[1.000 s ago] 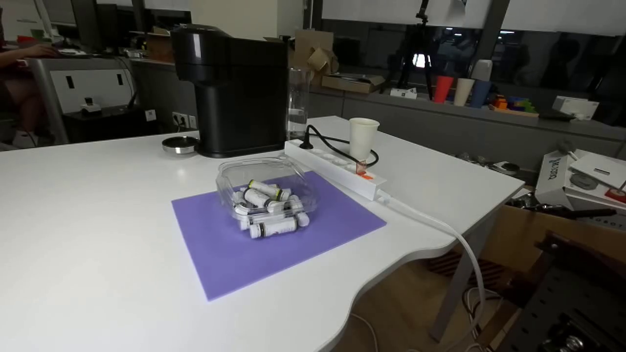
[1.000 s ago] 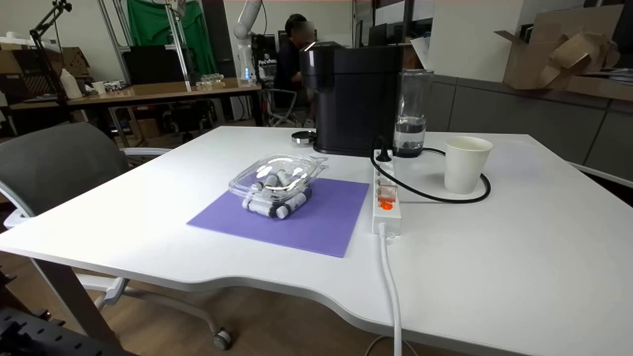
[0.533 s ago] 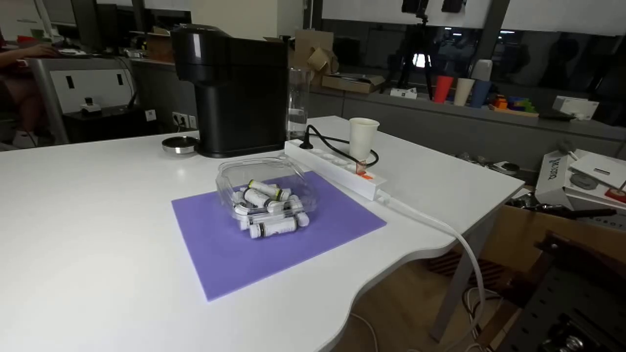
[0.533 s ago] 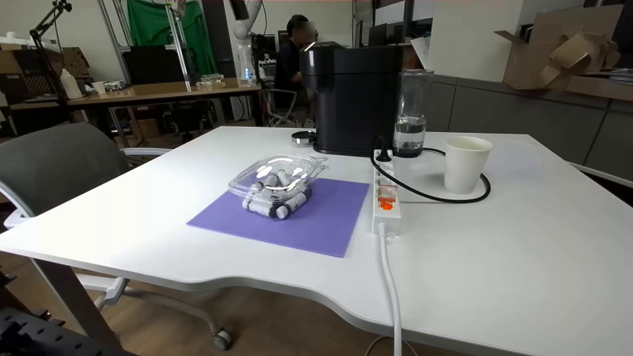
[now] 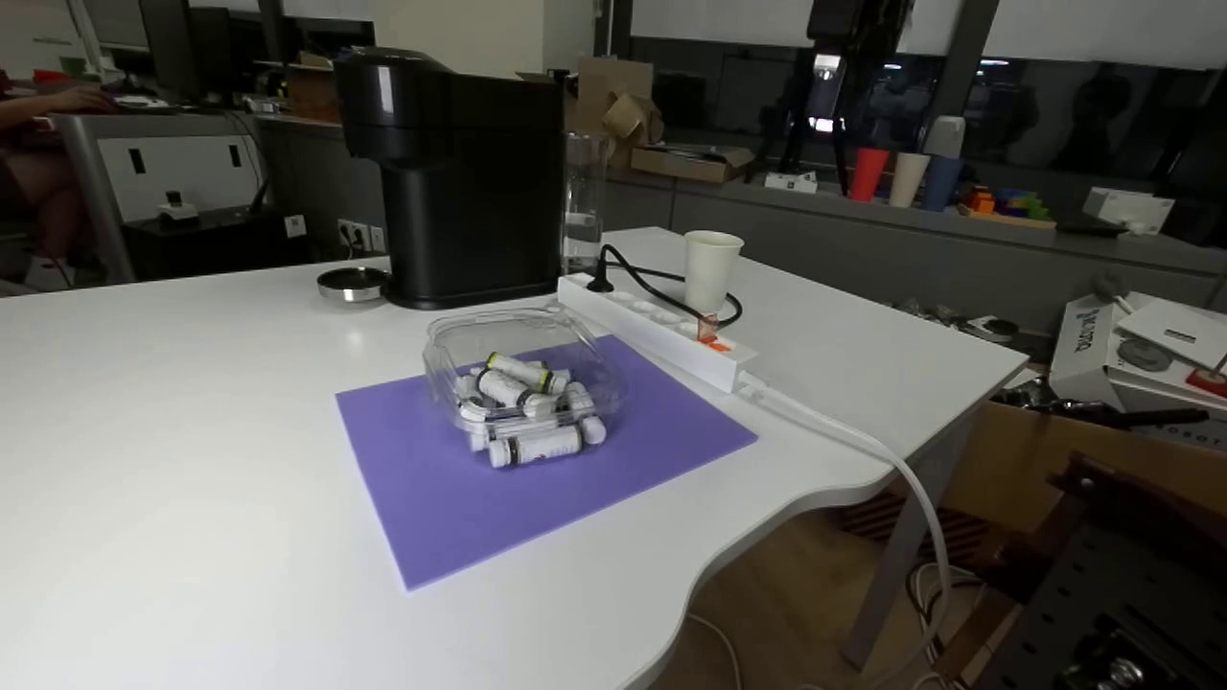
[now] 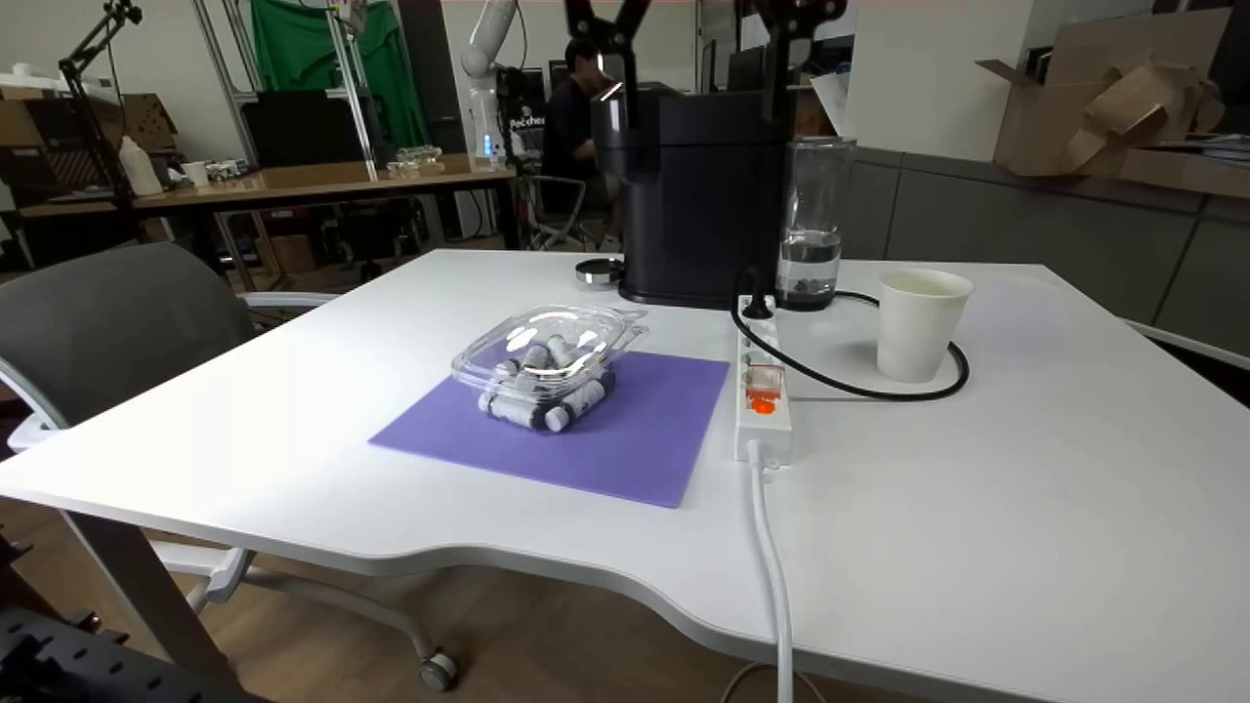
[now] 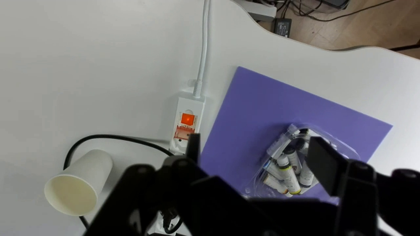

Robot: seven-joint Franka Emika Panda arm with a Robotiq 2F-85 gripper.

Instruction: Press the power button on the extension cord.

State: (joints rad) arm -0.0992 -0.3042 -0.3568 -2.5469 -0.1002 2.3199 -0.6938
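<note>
The extension cord is a long white power strip, shown in both exterior views (image 5: 661,337) (image 6: 765,436) and in the wrist view (image 7: 191,105). The power button is an orange-red switch near its cable end, in both exterior views (image 5: 719,347) (image 6: 763,406). In the wrist view the button (image 7: 187,119) has a bright spot at its middle. A clear reddish piece lies beside it. My gripper (image 7: 257,147) is open, with nothing between its fingers. It is above the table, and the strip lies by its left finger in the wrist view. In an exterior view the gripper (image 6: 703,146) hangs in front of the coffee machine.
A black coffee machine (image 5: 479,192) stands behind the strip with a clear water tank (image 6: 811,234). A white paper cup (image 6: 918,327) and black cable (image 6: 879,395) are beside it. A clear box of vials (image 5: 522,383) sits on a purple mat (image 5: 441,508).
My gripper has come down into both exterior views from the top edge. Half a second ago only small parts of it showed there. The strip and the other objects have not moved.
</note>
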